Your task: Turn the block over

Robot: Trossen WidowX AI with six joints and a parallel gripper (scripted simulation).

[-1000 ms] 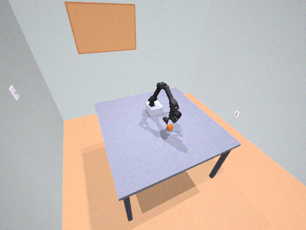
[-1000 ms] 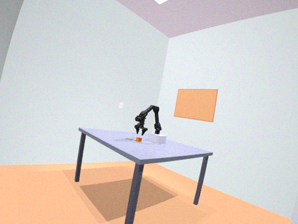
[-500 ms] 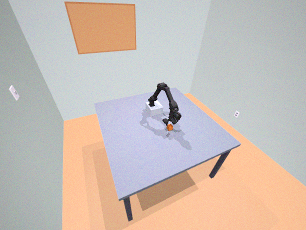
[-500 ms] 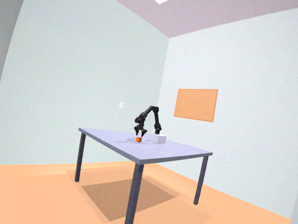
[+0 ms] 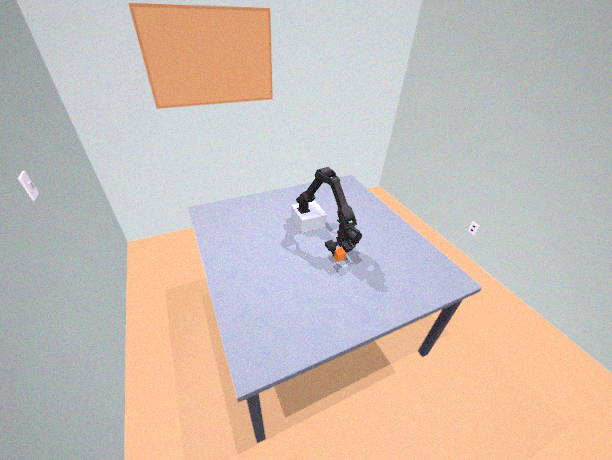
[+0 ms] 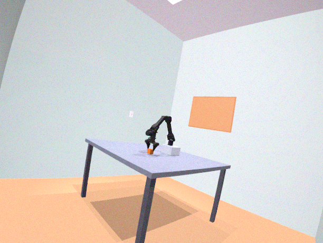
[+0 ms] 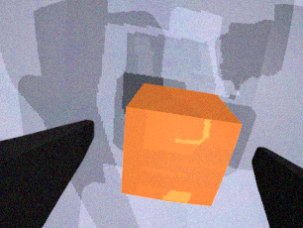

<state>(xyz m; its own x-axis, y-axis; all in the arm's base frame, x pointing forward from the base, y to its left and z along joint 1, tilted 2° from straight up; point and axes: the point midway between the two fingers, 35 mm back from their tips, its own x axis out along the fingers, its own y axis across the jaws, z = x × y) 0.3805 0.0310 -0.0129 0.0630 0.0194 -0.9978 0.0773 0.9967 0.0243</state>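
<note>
An orange block (image 5: 340, 255) (image 6: 150, 151) (image 7: 179, 159) appears to rest on the blue-grey table (image 5: 280, 310) (image 6: 184, 161). My gripper (image 5: 339, 251) (image 6: 151, 150) (image 7: 175, 142) is open and points down over the block, with one finger on each side. In the wrist view a gap shows between the block and each fingertip. The block looks slightly turned to the fingers there. Its near face shows bright light patches, and a darker orange face shows at its far edge. I cannot tell which face carries the mark. The underside is hidden.
The arm's white base box (image 5: 311, 220) (image 6: 174, 150) stands on the table behind the gripper. Shadows of the arm fall around the block. The table's edges lie well away from the block.
</note>
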